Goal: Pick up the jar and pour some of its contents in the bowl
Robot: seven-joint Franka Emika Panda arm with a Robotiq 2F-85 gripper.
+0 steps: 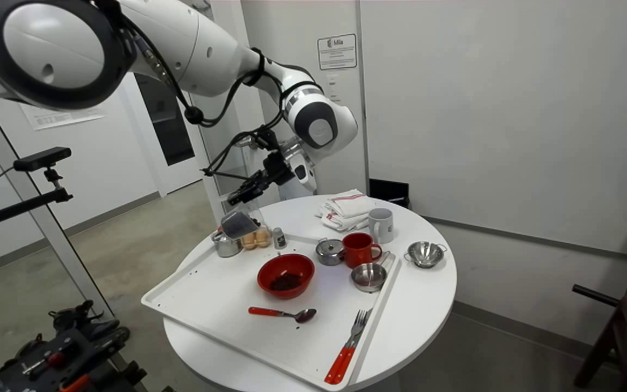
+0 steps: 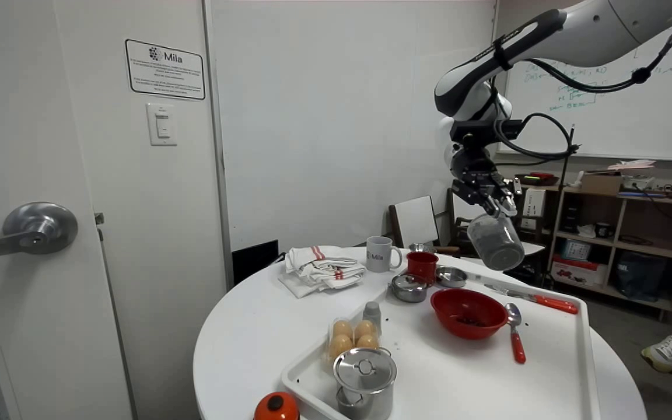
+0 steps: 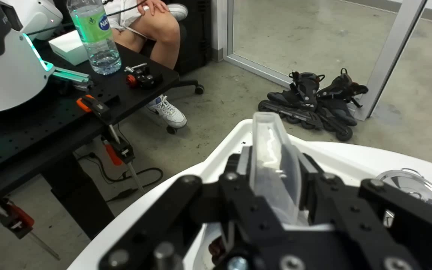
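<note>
The jar [image 1: 240, 223] is a clear, translucent plastic container. My gripper [image 1: 244, 199] is shut on it and holds it tilted in the air above the tray's far side. The jar [image 2: 496, 244] and gripper [image 2: 502, 207] also show in an exterior view. In the wrist view the gripper [image 3: 276, 163] has its fingers on both sides of a clear plastic part of the jar [image 3: 272, 157]. A few dark red bits show low in that view, partly hidden by the fingers. The red bowl [image 1: 303, 268] stands upright on the tray with dark bits inside; it also shows [image 2: 465, 328] in an exterior view.
The white tray [image 1: 210, 321] rests on a round white table [image 1: 428, 321]. Around the bowl are a spoon [image 1: 275, 312], red mug [image 1: 358, 250], lidded pot [image 1: 330, 252], eggs [image 2: 353, 338], shaker [image 2: 372, 315] and larger pot [image 2: 365, 379]. A fork and knife [image 1: 346, 351] lie near the edge.
</note>
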